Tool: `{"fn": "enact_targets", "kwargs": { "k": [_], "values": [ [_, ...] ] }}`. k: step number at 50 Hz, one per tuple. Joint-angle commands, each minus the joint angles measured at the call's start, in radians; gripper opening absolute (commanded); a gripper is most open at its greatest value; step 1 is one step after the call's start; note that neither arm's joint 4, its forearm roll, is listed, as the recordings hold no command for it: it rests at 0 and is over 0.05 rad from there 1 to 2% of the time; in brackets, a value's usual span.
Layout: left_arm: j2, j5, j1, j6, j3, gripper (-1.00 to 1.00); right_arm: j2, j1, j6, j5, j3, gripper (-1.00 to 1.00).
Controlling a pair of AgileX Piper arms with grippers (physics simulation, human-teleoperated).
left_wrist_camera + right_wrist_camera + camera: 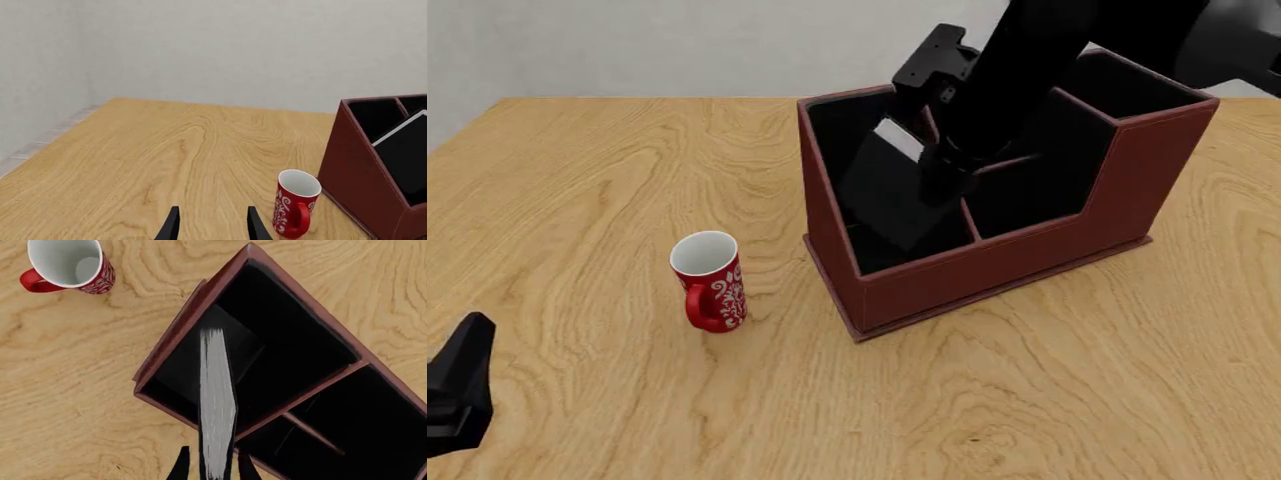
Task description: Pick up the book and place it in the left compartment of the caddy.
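The book point(217, 390) showed as a plain black hardcover with white page edges, and from the right wrist camera I looked straight along that pale page block. It sat tilted inside the left compartment point(854, 160) of the caddy point(1001, 270), its lower end down in the black-lined slot and its upper end leaning toward the divider. My right gripper point(208, 467) had its jaws pinching the book's upper end, one dark finger on either cover. In the front view the right arm crossed over the caddy and hid much of the book, leaving only a dark slab with a pale corner point(888, 185) visible in the slot.

The caddy was dark red-brown with a black interior, a stepped front wall and dividers, standing on the wooden tabletop point(587, 180). A red mug point(709, 280) with a white interior and white pattern stood upright just to the left of the caddy, apart from it.

My left gripper point(213, 225) hung low over bare wood, jaws spread with nothing between them, well away from the caddy.
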Motion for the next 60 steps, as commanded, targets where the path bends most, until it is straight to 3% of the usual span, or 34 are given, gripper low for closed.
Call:
{"fn": "enact_targets", "kwargs": {
  "k": [1,38,60],
  "values": [
    [0.004,0.001,-0.003,0.001,-0.006,1.0,-0.004,0.0,0.022,0.0,-0.01,1.0],
    [0.005,0.021,-0.013,0.004,-0.037,1.0,-0.117,-0.054,0.016,0.0,0.025,1.0],
    [0.002,0.025,-0.042,0.016,-0.043,1.0,-0.285,-0.042,0.113,0.0,0.119,1.0]
  ]
}}
